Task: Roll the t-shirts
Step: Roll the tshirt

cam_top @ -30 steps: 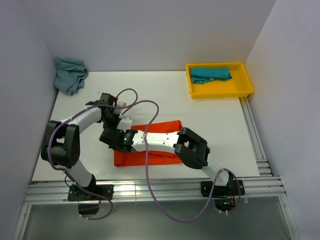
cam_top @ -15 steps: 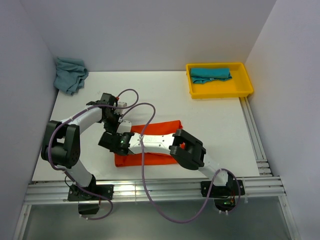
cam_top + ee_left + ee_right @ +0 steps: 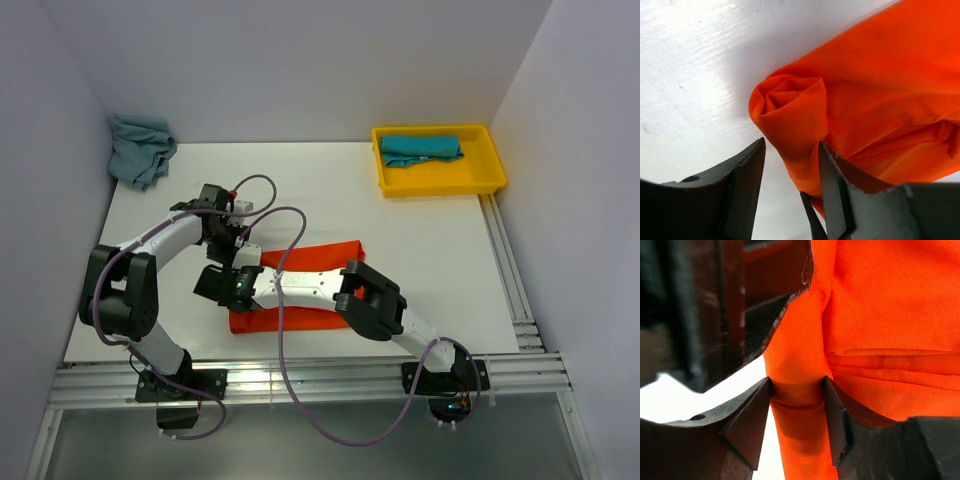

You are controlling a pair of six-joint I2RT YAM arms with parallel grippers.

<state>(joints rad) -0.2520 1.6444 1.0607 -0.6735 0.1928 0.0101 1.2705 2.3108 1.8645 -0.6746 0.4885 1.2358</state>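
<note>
Orange-red t-shirt (image 3: pixel 330 251) lies folded just toward 6 o'clock from the middle of the table (image 3: pixel 300 180) — its 9 o'clock end is rolled. The left gripper (image 3: pixel 791 145) straddles that roll, fingers released, one clear of the cloth. The right gripper (image 3: pixel 797 381) pinches the roll — cloth touches both fingers.

Top view: bright, even, diffuse overhead light, with sound exposure and sharp focus throughout. Soft-edged shadows sit close under the left arm (image 3: pixel 165 238) and right arm (image 3: pixel 300 283). A glare patch shows on the aluminium rail (image 3: pixel 350 380).

Left wrist view: the white table (image 3: pixel 685 60) glares at upper left. A grey shadow rings the rolled end of the orange-red t-shirt (image 3: pixel 880 100), whose weave is sharp. The fingers (image 3: pixel 740 190) of the left gripper (image 3: pixel 791 145) are dark and slightly soft.

Right wrist view: the weave is crisp. The fingers (image 3: pixel 745 425) of the right gripper (image 3: pixel 796 380) are underexposed, the left background is blurred, and the table is blown out.
</note>
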